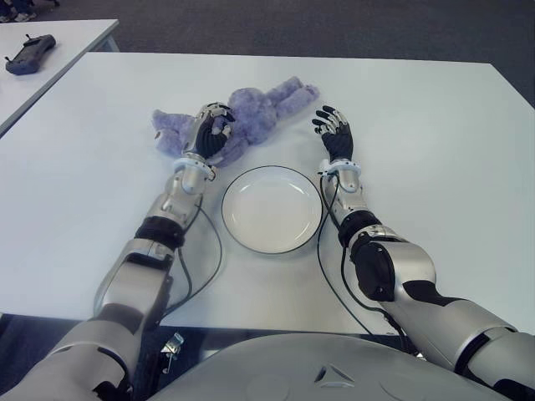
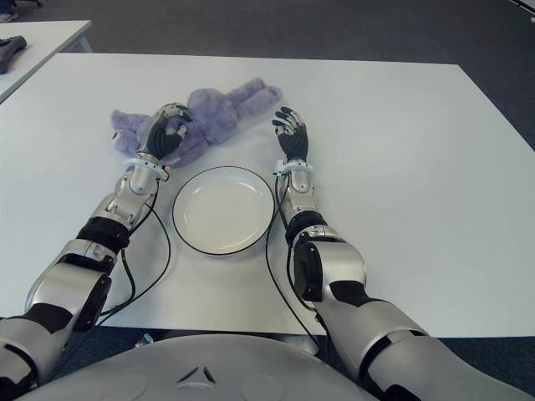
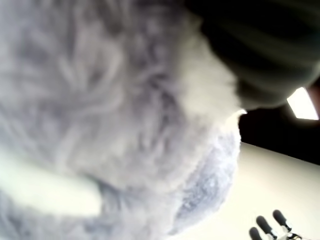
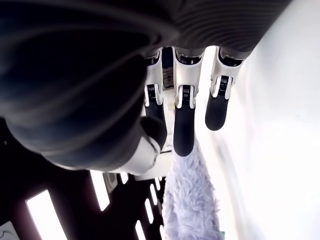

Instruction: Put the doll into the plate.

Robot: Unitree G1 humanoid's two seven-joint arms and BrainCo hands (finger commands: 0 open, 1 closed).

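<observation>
Your left robot hand (image 1: 211,129) sits on the purple doll (image 1: 251,109), fingers curled down over its middle in a grasp. Its own wrist view is nearly all fur (image 3: 100,100) pressed against the lens, so the fingers themselves are hidden there; you only read the curl from the eye views. That wrist view also shows the fingertips of the other hand (image 3: 270,227), small and farther off over the pale desk.

Your right robot hand (image 2: 291,134) is held just beyond the far right rim of the plate, fingers extended and relaxed, holding nothing. Its wrist view shows three dark-tipped fingers (image 4: 184,125) straight and apart, with one fuzzy limb of the doll (image 4: 192,200) lying past them, not touching.

The doll lies on the white desk (image 1: 435,150) just beyond the plate (image 1: 272,209), toward its far left side, stretched out with a limb reaching toward the right robot hand. The plate is white with a dark rim, lying between your two forearms. Far beyond the plate to the left, a dark handheld controller (image 1: 29,53) rests on a second desk
</observation>
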